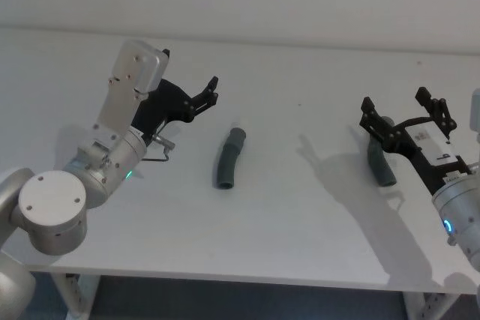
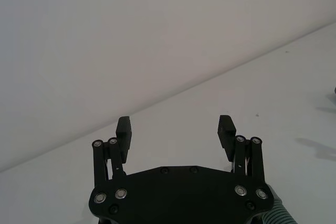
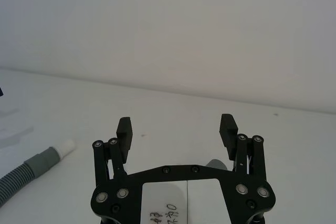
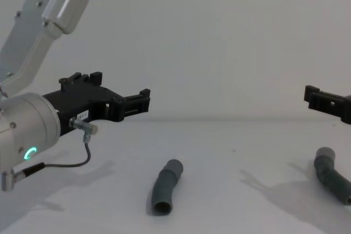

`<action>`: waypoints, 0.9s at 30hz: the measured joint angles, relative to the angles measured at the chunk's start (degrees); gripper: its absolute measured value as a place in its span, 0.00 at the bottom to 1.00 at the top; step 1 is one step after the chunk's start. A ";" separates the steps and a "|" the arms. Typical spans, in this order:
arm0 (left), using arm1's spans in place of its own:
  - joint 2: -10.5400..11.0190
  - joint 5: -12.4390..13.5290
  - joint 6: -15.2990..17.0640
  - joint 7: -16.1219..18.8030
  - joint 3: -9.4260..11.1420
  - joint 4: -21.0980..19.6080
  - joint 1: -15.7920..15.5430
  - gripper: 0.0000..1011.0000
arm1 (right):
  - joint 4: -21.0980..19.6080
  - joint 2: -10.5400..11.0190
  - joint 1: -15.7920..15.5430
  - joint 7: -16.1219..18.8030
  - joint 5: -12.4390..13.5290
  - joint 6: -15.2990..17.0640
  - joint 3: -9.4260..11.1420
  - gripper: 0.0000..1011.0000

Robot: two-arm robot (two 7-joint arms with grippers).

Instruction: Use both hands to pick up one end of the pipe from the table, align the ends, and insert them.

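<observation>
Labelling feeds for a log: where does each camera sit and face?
Head: high, looking down at the table; shows left gripper and right gripper.
Chest: low, looking across the table; grippers enter from both sides.
Left wrist: behind the left gripper's open fingers, facing the wall.
Right wrist: behind the right gripper's open fingers, facing the wall.
Shared: head and chest both show the middle pipe piece.

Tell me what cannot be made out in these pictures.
Right pipe piece: head view, its far end is hidden behind the right pincer; chest view, the right edge cuts it off.
Ribbed grey bit: left wrist view, cut by the bottom corner; unidentifiable.
Handwritten label on the right pincer: right wrist view, cut by the bottom edge, unreadable.
</observation>
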 joint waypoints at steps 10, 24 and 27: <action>0.00 0.00 0.00 0.00 0.00 0.00 0.00 0.99 | 0.00 0.00 0.00 0.00 0.00 0.00 0.00 0.99; 0.00 0.00 0.00 0.00 0.00 0.00 0.00 0.99 | 0.00 0.00 0.00 0.00 0.00 0.00 0.00 0.99; 0.00 0.00 0.00 0.00 0.00 0.00 0.00 0.99 | 0.00 0.00 0.00 0.00 0.01 0.00 0.00 0.99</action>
